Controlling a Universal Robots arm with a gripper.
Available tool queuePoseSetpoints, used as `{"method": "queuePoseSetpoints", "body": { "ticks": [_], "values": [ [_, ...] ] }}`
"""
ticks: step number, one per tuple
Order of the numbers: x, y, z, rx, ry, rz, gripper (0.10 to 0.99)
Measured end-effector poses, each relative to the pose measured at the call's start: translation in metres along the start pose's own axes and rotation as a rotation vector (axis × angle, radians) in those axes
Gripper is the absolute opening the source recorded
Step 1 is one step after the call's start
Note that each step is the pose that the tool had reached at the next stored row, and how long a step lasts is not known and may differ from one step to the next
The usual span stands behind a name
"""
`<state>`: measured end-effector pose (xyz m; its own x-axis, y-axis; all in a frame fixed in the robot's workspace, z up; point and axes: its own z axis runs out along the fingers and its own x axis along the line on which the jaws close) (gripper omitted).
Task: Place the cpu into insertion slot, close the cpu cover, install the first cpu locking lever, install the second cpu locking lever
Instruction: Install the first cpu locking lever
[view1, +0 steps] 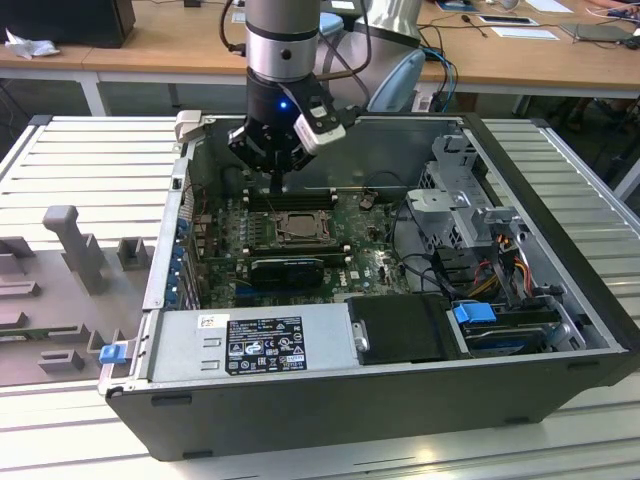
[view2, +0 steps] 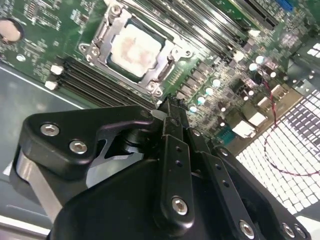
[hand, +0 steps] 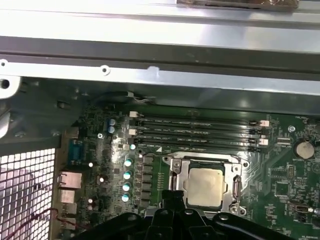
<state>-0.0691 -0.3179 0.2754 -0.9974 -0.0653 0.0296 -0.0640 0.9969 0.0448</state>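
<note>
Open PC case (view1: 400, 400) on slatted bench. Cpu (hand: 205, 186) sits in the insertion slot (view1: 298, 226) with the cpu cover (view2: 167, 67) down around it. Gripper (view1: 277, 180) hangs just above the slot's memory-slot edge; fingers pinched together, empty.

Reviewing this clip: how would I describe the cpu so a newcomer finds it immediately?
Look inside the open computer case at the green motherboard. Beside the long black memory slots sits the cpu, under the cpu cover: the only flat, dull silver square there.
</note>
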Motion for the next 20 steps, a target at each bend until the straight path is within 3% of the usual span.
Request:
{"method": "queuePoseSetpoints", "body": {
  "ticks": [4, 10, 12, 20],
  "values": [
    [0.0091, 0.0006, 0.0005, -0.003, -0.0001, -0.002, 0.106],
    [0.0345, 0.0022, 0.0015, -0.005, -0.0003, -0.003, 0.106],
    [0.0394, 0.0026, 0.0027, -0.006, -0.0004, -0.003, 0.106],
    [0.0400, 0.0094, 0.0151, -0.006, -0.0004, -0.003, 0.106]
  ]
}}
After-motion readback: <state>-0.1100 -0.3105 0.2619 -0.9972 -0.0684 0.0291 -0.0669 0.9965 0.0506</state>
